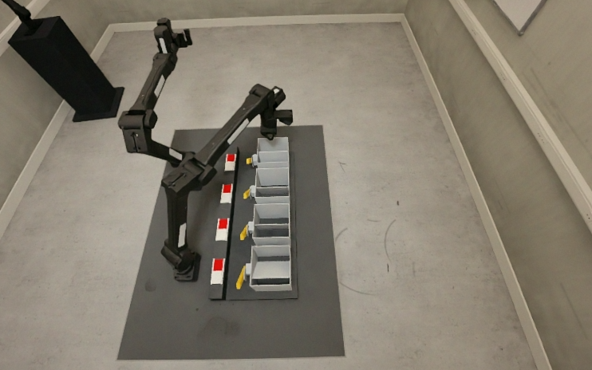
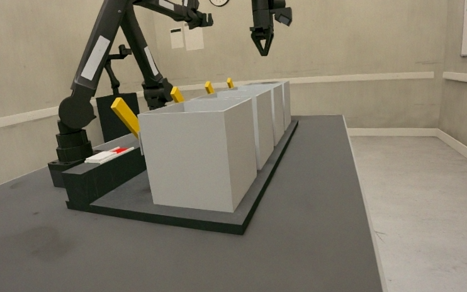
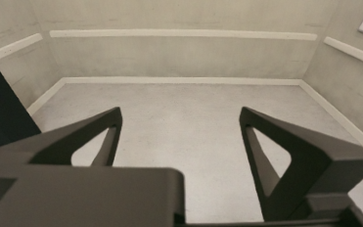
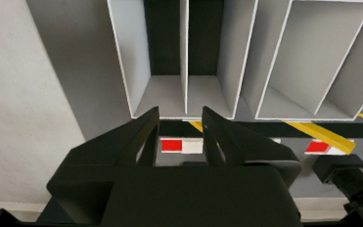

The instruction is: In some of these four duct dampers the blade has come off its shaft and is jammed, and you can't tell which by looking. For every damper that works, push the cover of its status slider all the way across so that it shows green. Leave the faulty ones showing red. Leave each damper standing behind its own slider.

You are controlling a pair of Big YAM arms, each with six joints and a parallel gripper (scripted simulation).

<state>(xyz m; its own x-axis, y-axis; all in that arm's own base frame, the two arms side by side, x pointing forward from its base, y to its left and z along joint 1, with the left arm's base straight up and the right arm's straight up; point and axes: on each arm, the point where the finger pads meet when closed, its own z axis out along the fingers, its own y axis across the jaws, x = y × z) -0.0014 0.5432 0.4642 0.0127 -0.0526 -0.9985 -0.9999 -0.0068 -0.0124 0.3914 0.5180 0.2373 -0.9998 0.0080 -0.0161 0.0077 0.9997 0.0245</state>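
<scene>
Four pale grey dampers stand in a row behind their sliders: nearest (image 1: 270, 287) (image 2: 188, 159), second (image 1: 271, 240), third (image 1: 272, 199) (image 4: 272, 104), farthest (image 1: 273, 144) (image 4: 130, 73). Yellow levers (image 1: 240, 277) (image 2: 124, 116) (image 4: 322, 137) stick out on the slider side. The farthest damper's blade looks edge-on from above; the third's looks tilted. All four sliders show red: nearest (image 1: 218, 265) (image 2: 119, 150), second (image 1: 222, 223), third (image 1: 226, 188), farthest (image 1: 230, 157) (image 4: 171, 145). My right gripper (image 1: 269, 136) (image 2: 264, 54) (image 4: 180, 113) is partly open, empty, above the farthest damper. My left gripper (image 1: 188, 37) (image 3: 180, 113) is open and empty, high beyond the row.
The slider rail (image 1: 222, 238) (image 2: 79, 188) runs between the arm bases and the levers. The dampers stand on a low dark base plate (image 2: 199, 223) on the grey mat (image 1: 169, 331). A black pedestal (image 1: 65, 68) stands at the far left.
</scene>
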